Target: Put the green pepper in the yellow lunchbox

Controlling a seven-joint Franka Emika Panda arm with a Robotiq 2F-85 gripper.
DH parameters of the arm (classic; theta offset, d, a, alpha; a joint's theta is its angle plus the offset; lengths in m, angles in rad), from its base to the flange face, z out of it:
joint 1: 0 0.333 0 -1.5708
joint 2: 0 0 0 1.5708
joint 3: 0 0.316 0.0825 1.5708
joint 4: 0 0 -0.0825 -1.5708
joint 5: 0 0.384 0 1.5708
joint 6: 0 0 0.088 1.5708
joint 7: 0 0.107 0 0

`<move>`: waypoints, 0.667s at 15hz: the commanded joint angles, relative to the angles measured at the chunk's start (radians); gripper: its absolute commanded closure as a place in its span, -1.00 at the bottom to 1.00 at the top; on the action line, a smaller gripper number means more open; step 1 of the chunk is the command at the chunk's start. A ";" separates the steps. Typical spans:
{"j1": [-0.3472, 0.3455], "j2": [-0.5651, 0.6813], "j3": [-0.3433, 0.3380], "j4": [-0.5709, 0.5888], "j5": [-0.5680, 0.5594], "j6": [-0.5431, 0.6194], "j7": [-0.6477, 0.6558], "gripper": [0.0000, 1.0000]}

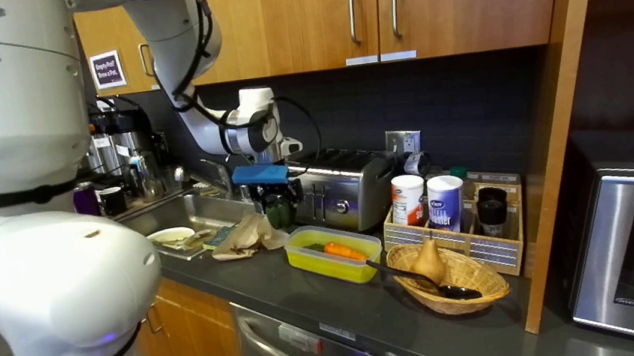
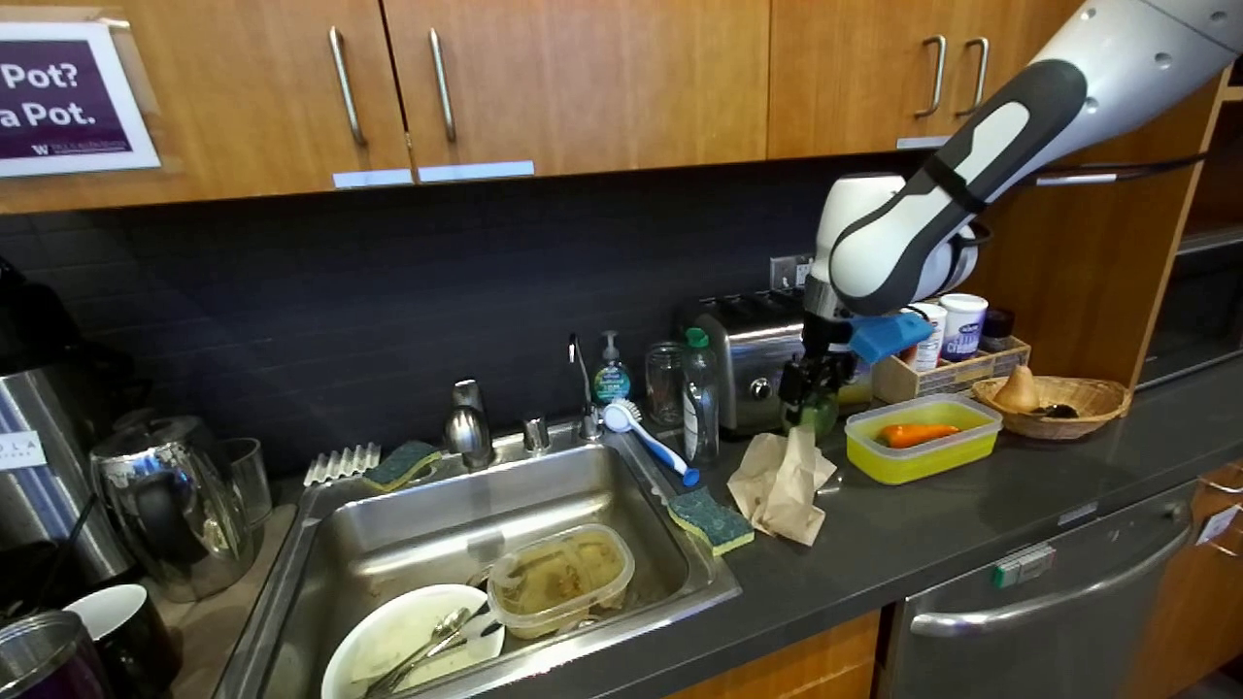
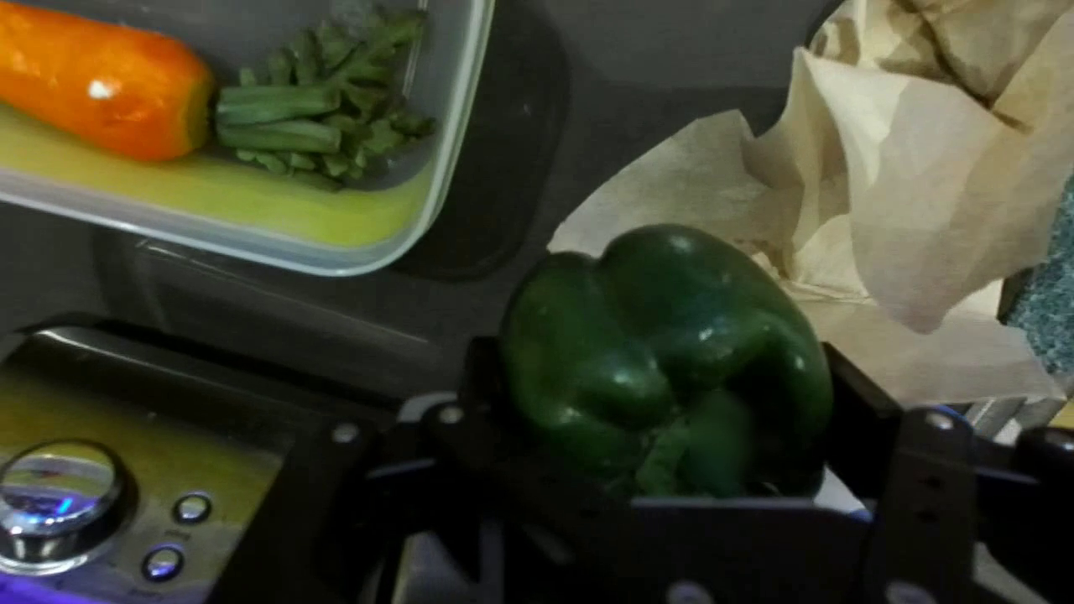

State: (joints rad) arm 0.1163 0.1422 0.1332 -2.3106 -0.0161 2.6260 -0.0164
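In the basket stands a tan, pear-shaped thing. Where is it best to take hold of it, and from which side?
Probably grip the pear-shaped thing by its narrow neck, from straight above: it stands roughly upright, and the black spoon lies beside its wide bottom. The gripper must first release the green pepper.

Gripper (image 3: 659, 377) has the green pepper (image 3: 671, 310) pinched, near a rounded corner of the yellow lunchbox (image 3: 369, 225). Carrot (image 3: 101, 84) inside lies along the long edge, leafy top (image 3: 310, 134) near the short edge. Toaster (image 3: 231, 453) faces that long edge; crumpled brown paper (image 3: 914, 193) lies off the short edge, partly behind the pepper.
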 commanded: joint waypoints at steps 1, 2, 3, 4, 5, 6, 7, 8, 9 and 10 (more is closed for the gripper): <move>0.017 -0.139 -0.002 -0.116 -0.014 0.006 0.062 -0.25; 0.017 -0.161 -0.001 -0.132 -0.012 0.003 0.070 -0.25; 0.016 -0.181 0.000 -0.147 -0.007 0.000 0.076 -0.25; 0.014 -0.204 0.000 -0.164 -0.005 -0.001 0.085 -0.25; 0.012 -0.221 0.000 -0.176 -0.005 -0.005 0.094 -0.25; 0.010 -0.238 -0.001 -0.189 0.002 -0.016 0.103 -0.25; 0.008 -0.248 -0.002 -0.198 0.010 -0.018 0.107 -0.25; 0.007 -0.258 -0.004 -0.208 0.017 -0.023 0.111 -0.25; 0.005 -0.266 -0.007 -0.219 0.027 -0.024 0.112 -0.25; 0.003 -0.274 -0.010 -0.229 0.034 -0.024 0.114 -0.25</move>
State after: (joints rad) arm 0.1238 -0.0746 0.1295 -2.4928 -0.0058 2.6188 0.0797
